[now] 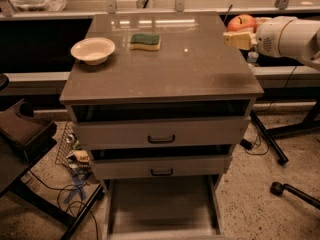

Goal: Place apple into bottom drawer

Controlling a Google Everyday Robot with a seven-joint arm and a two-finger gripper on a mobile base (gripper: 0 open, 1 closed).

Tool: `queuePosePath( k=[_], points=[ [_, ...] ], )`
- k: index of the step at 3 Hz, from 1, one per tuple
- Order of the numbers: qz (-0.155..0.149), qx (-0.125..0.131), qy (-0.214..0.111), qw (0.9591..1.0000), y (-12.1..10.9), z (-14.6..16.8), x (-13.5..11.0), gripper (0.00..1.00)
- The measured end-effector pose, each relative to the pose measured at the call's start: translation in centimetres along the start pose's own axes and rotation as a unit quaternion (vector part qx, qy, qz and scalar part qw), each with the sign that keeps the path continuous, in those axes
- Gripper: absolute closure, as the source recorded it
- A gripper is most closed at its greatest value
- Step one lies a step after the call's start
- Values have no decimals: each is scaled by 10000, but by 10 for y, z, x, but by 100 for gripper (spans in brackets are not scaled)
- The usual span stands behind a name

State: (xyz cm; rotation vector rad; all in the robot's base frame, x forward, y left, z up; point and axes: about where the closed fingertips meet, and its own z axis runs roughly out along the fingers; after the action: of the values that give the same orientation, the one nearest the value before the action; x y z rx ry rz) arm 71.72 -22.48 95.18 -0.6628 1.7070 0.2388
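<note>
The red-orange apple (240, 22) is held in my gripper (239, 33) above the right edge of the cabinet top, near its far right corner. The cream-coloured fingers (237, 39) close on the apple from below and beside it. My white arm (290, 36) reaches in from the right. The bottom drawer (162, 209) is pulled out at the foot of the grey-brown cabinet, a wide flat tray with low side walls, with nothing visible in it.
A cream bowl (93, 49) and a green-and-yellow sponge (145, 41) sit on the cabinet top (165, 69). The two upper drawers (161, 133) with black handles stand slightly ajar. Cables and clutter (75, 159) lie on the floor at left; a stand's legs (280, 149) at right.
</note>
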Motion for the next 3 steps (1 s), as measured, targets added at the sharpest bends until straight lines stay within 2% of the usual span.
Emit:
queuePosePath(
  k=[1,3],
  points=[
    [70,195,356,9991,11,-54,20,100],
    [589,262,833,9944,45,-139,91,100]
  ],
)
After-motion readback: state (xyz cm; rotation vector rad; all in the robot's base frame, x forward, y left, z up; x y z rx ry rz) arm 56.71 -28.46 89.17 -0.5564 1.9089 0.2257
